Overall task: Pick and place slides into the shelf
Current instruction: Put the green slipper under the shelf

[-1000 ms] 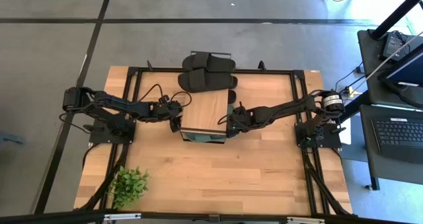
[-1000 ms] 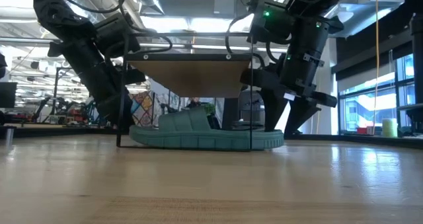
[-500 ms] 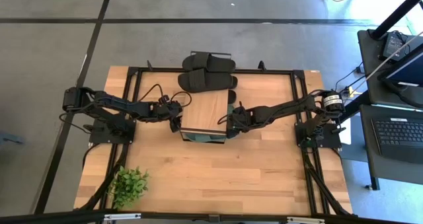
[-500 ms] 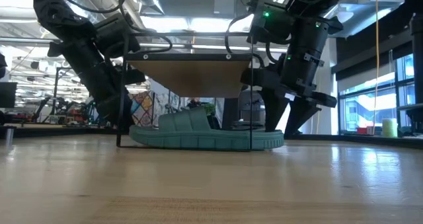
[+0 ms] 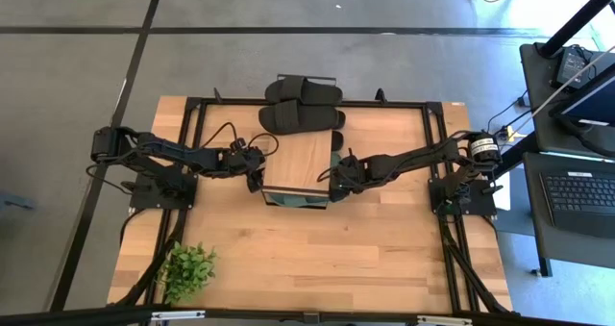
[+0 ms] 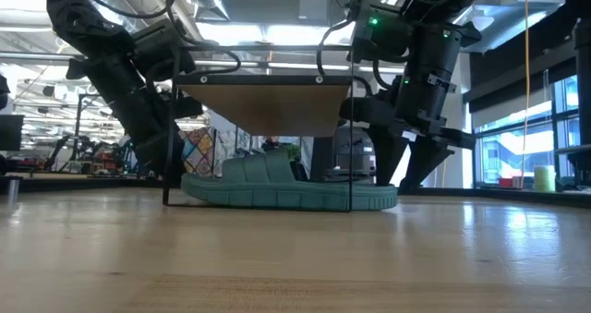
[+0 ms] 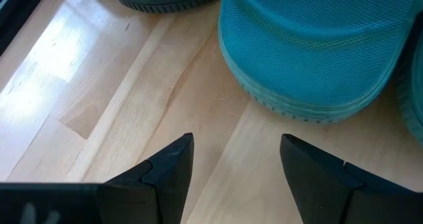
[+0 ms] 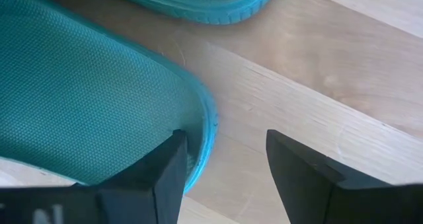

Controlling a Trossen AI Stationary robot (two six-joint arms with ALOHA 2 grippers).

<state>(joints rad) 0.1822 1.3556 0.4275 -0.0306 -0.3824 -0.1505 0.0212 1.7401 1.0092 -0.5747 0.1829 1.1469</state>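
Note:
The shelf (image 5: 300,161), a light plank top on a thin black frame, stands mid-table. Under it lie two teal slides, soles on the table; one shows in the low view (image 6: 286,186). My left gripper (image 7: 234,141) is open at the shelf's left side, just short of the rounded end of a teal slide (image 7: 310,45). At the shelf's right side, my right gripper (image 8: 225,135) is open and points steeply down at the end of a teal slide (image 8: 86,92). Two black slides (image 5: 303,105) lie on top of the shelf, at its far end. My right gripper has one finger (image 8: 173,161) over the teal slide's end rim (image 8: 206,121), the other over bare table beside it. Whether that finger touches the slide, I cannot tell.
A small green potted plant (image 5: 187,270) stands at the table's near left corner. The near half of the wooden table (image 5: 317,259) is bare wood. Black frame rails (image 5: 437,124) run along the table's sides and far edge. A desk with a keyboard (image 5: 581,191) stands to the right.

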